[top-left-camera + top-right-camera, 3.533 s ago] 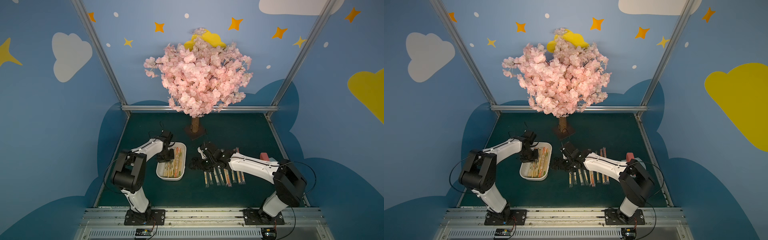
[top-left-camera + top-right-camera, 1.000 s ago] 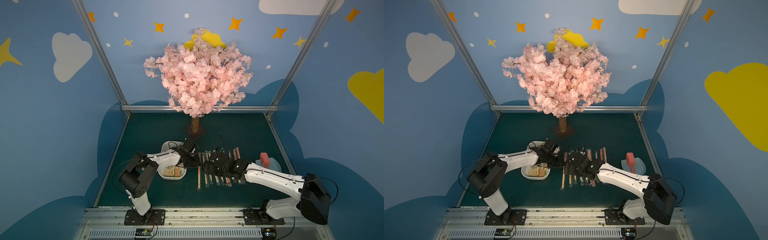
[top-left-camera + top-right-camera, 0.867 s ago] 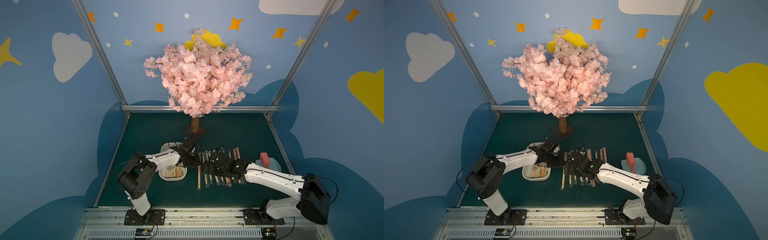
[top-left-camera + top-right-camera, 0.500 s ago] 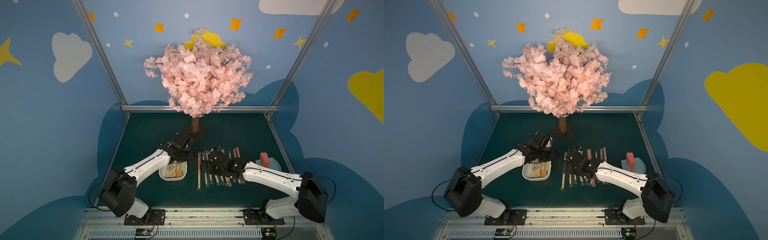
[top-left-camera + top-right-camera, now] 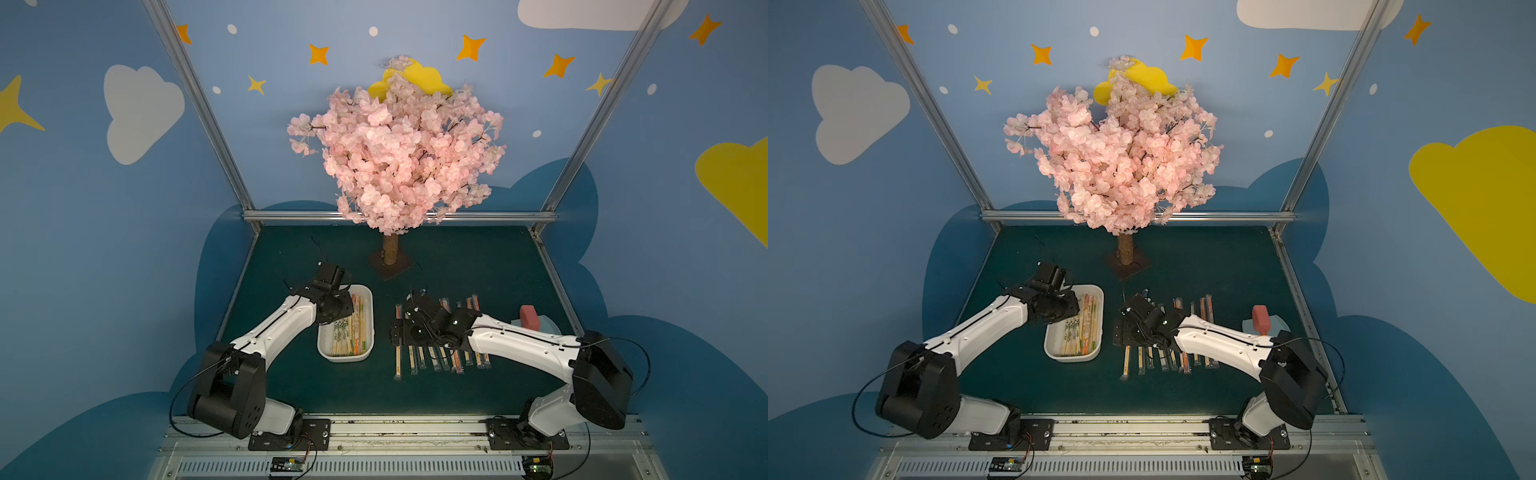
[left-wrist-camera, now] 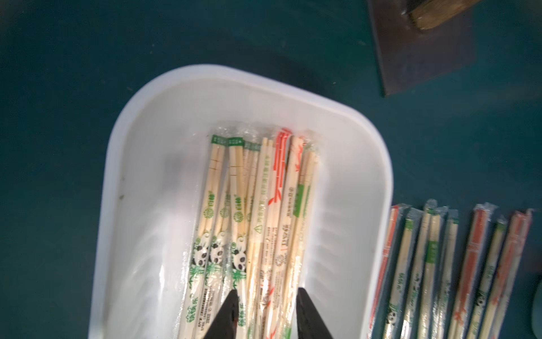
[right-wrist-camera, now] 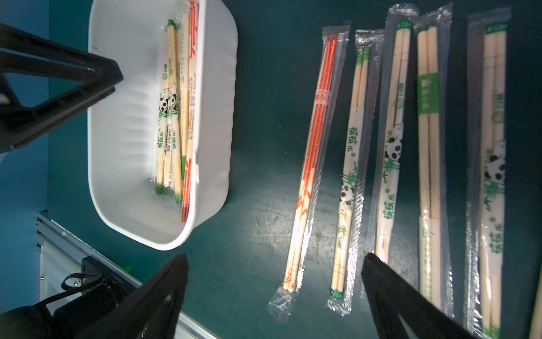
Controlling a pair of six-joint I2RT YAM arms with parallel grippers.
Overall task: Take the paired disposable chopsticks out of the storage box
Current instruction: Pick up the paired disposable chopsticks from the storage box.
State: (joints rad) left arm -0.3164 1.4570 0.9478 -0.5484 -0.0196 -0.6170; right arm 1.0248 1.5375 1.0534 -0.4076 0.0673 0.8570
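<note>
Left end effector point(image 6: 265, 311) narrow over paired disposable chopsticks point(image 6: 264, 205) in storage box point(image 6: 146, 176), can't tell if I'm gripping; right end effector point(image 7: 274, 258) wide.

My left arm point(image 5: 282, 328) was extended forward, wrist pitched down, left gripper point(image 6: 267, 293) jaws only narrowly apart. My right arm point(image 5: 519, 345) lay low, angled inward, right gripper point(image 7: 272, 262) jaws spread wide, holding nothing.
</note>
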